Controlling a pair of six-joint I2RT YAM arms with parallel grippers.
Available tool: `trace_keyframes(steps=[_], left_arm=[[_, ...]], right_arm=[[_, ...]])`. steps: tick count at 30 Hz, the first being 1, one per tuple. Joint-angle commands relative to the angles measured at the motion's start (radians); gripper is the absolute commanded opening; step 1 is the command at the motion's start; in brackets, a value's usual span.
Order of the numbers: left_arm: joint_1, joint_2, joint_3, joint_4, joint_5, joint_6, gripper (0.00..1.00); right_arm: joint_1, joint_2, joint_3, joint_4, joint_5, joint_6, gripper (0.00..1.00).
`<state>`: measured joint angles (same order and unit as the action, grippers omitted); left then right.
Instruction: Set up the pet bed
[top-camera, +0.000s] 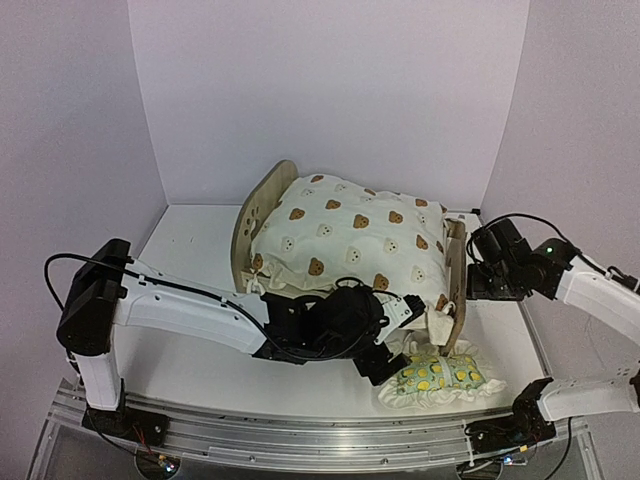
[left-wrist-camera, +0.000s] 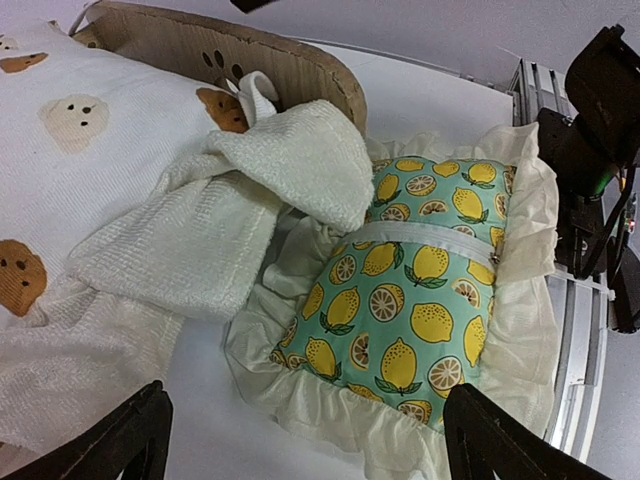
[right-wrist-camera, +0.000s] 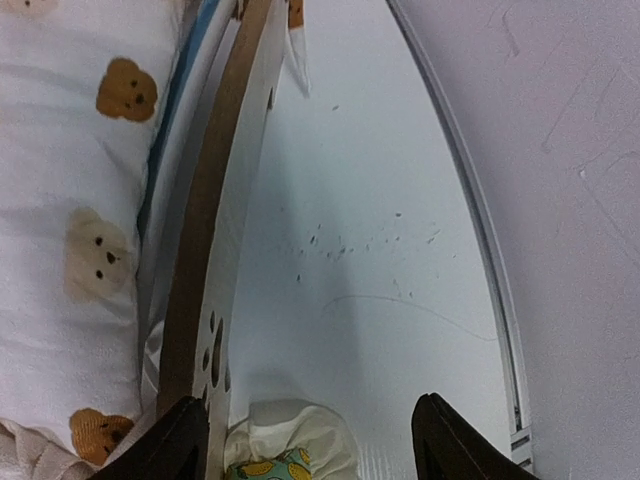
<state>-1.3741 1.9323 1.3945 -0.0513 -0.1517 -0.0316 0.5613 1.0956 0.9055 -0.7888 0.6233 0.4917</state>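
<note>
The pet bed (top-camera: 262, 205) stands mid-way across the white surface (top-camera: 190, 250), toward the back, with its wooden end boards upright. A cream bear-print cushion (top-camera: 350, 235) fills it and bulges above the rails. A lemon-print ruffled pillow (top-camera: 440, 375) lies on the surface just in front of the bed's right end, and a loose cushion flap (left-wrist-camera: 250, 190) overlaps it. The left jaws are spread wide over the pillow, holding nothing. The right jaws, also spread and empty, hang beside the paw-print board (right-wrist-camera: 200, 290). Plain pale walls (top-camera: 330, 90) enclose three sides, and a metal rail (top-camera: 300, 440) edges the front.
</note>
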Motion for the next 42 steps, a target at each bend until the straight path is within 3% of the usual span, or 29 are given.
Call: trace_keyframes(steps=[1, 5, 16, 25, 32, 42], left_arm=[[0.01, -0.016, 0.007, 0.07, 0.014, 0.021, 0.96], [0.01, -0.021, -0.017, 0.089, 0.0, 0.029, 0.95], [0.012, -0.081, -0.066, 0.084, -0.05, 0.064, 0.95], [0.01, -0.074, -0.059, 0.071, -0.039, 0.137, 0.96], [0.011, -0.034, -0.033, 0.103, -0.03, 0.153, 0.96], [0.024, 0.02, 0.032, 0.098, -0.013, 0.133, 0.95]], right_arm=[[-0.016, 0.061, -0.014, 0.078, -0.189, 0.009, 0.66], [-0.016, 0.133, 0.004, 0.12, -0.247, -0.011, 0.58], [-0.016, 0.105, 0.119, 0.113, -0.195, -0.056, 0.63], [-0.018, 0.224, 0.166, 0.109, -0.203, -0.022, 0.69], [-0.018, 0.25, 0.15, 0.133, -0.2, -0.019, 0.65], [-0.018, 0.314, 0.132, 0.255, -0.354, -0.01, 0.58]])
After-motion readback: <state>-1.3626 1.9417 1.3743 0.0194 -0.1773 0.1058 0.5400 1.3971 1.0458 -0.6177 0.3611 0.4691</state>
